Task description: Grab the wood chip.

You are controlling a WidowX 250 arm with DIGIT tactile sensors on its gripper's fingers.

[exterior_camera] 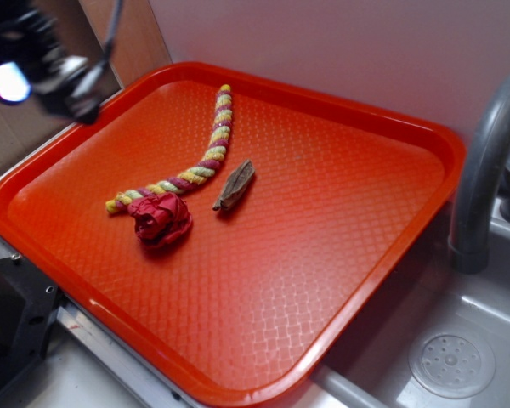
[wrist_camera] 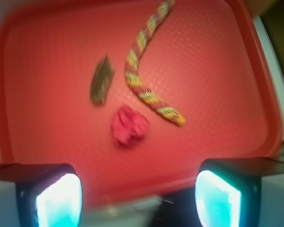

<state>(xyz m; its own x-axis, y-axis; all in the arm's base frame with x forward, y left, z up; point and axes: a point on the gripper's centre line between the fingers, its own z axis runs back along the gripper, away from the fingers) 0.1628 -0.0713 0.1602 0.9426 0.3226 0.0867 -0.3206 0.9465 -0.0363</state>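
The wood chip is a small brown-grey sliver lying flat near the middle of the orange tray. In the wrist view the wood chip lies left of the rope, well ahead of my gripper. My gripper hangs high above the tray's far left corner, blurred, well apart from the chip. Its two glowing pads stand wide apart with nothing between them, so it is open.
A red-and-yellow twisted rope curves beside the chip. A wrinkly red cloth ball sits at the rope's lower end. A grey faucet and sink with drain lie right of the tray.
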